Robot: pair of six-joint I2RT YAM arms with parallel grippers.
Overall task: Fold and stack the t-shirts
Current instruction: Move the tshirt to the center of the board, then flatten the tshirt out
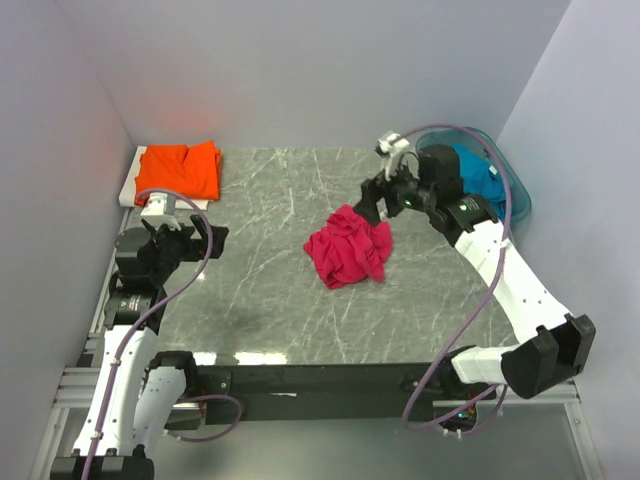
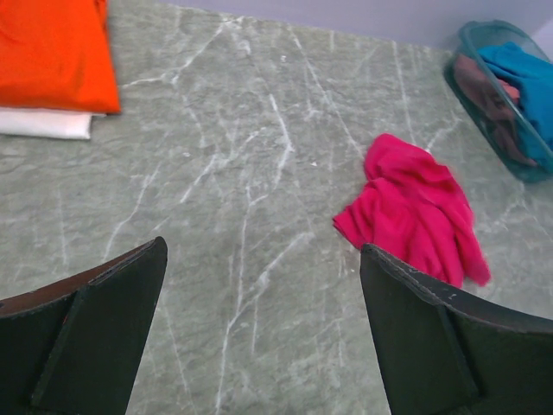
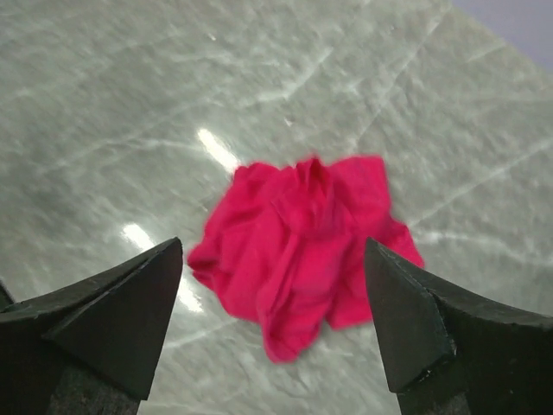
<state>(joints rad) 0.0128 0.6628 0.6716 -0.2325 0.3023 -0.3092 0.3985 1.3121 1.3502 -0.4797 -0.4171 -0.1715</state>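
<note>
- The orange t-shirt (image 2: 52, 52), at the far left corner of the table (image 1: 270, 300), runs off the top and left edges of the left wrist view and covers most of a white slab (image 2: 43, 123).
- The right arm (image 1: 480, 235) hides part of the teal-blue t-shirt (image 1: 482, 175) and basket (image 1: 518, 195) at the far right corner.
- A dark cloth (image 2: 484, 99) in the basket is too indistinct to name.
- The magenta-red t-shirt (image 3: 302, 233) is bunched, its sleeves and collar lost in folds.

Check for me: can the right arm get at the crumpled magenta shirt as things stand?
Probably yes. The right gripper hangs open high above the magenta shirt, which lies alone in a heap on the table. The wrist view shows nothing between the gripper and the cloth.
</note>
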